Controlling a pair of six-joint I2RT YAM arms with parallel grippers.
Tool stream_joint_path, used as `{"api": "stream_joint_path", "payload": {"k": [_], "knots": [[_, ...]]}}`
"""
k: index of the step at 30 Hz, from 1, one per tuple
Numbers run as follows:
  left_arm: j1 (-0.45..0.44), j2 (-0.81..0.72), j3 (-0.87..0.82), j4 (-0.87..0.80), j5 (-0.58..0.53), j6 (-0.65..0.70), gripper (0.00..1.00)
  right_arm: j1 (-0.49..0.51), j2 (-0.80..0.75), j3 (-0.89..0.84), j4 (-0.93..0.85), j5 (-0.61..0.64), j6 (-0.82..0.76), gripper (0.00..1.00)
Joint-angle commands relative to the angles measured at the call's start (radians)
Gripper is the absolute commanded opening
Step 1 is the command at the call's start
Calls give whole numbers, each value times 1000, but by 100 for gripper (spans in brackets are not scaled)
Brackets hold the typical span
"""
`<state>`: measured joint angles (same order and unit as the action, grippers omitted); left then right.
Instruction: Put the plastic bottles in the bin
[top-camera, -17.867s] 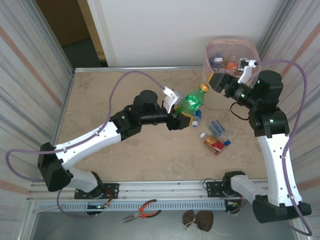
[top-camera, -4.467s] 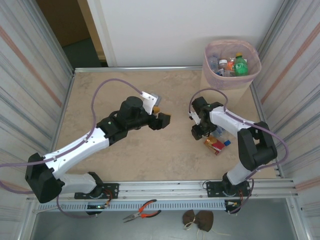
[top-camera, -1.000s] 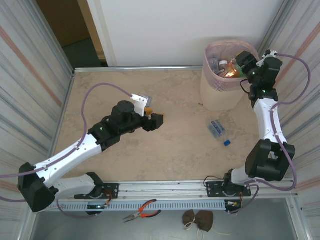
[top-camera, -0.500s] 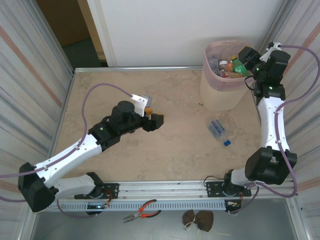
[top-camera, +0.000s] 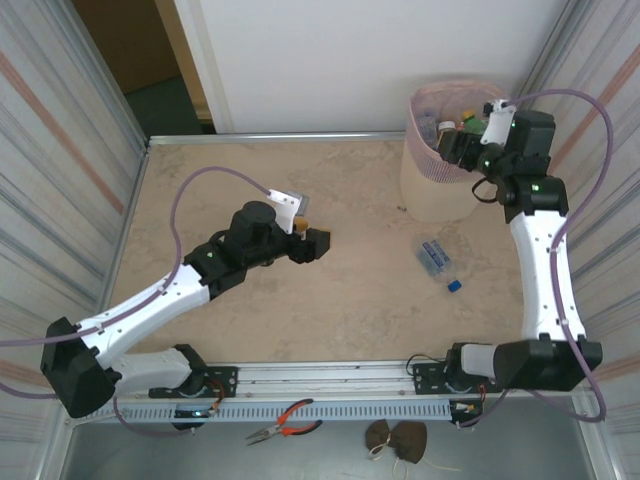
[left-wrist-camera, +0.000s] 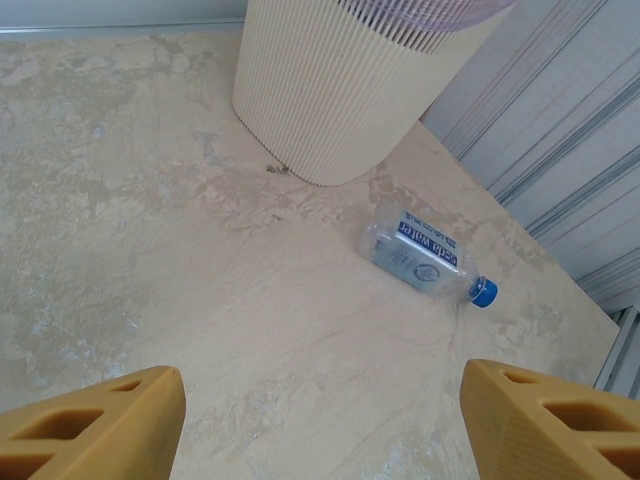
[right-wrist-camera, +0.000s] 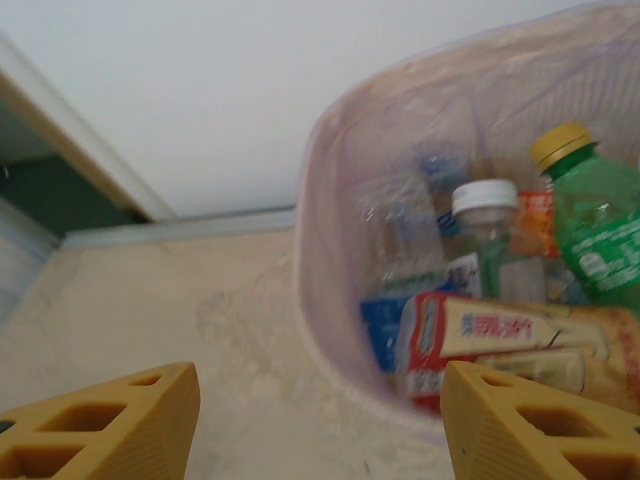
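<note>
Where the pale marbled bench (top-camera: 250, 180) reaches its far right corner, the bin (top-camera: 428, 195) stands upright. The left arm (top-camera: 170, 295) stretches across the middle of the bench, and the right arm (top-camera: 540, 250) rises along the right side towards the bin's top. Inside the bin are a green bottle (right-wrist-camera: 595, 240) with a yellow cap, a clear bottle (right-wrist-camera: 485, 225) with a white cap, and a red-labelled bottle (right-wrist-camera: 500, 335) on its side. A blue-capped bottle (left-wrist-camera: 420, 255) lies on the bench near the bin's foot, apart from it. The right pincer (right-wrist-camera: 320, 420) hovers at the bin's rim, fingers wide and empty. The left pincer (left-wrist-camera: 320, 425) hangs over bare bench, also wide, holding nothing.
</note>
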<state>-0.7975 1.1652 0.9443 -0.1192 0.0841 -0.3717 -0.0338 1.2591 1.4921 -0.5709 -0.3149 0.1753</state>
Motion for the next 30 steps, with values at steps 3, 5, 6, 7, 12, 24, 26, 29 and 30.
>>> {"api": "stream_joint_path", "payload": {"k": [3,5,6,7,12,24,26,29,30], "knots": [[12,9,33,34,14,-1,73,76,-81,-69,-202,112,-230,66],[14,12,33,36,17,-1,73,100,-94,-105,-234,131,-269,67],[14,13,32,36,19,-2,73,110,-97,-124,-246,138,-287,67],[14,15,34,38,22,-3,73,122,-101,-145,-260,146,-312,67],[15,26,38,41,31,0,73,185,-86,-251,-313,192,-451,72],[16,21,24,52,35,-6,73,284,63,-451,-253,432,-547,76],[17,21,25,49,37,-5,73,282,86,-473,-216,442,-540,77],[16,18,27,41,37,-5,73,278,125,-487,-175,465,-533,78],[17,16,25,41,36,-5,73,274,139,-488,-165,465,-533,78]]}}
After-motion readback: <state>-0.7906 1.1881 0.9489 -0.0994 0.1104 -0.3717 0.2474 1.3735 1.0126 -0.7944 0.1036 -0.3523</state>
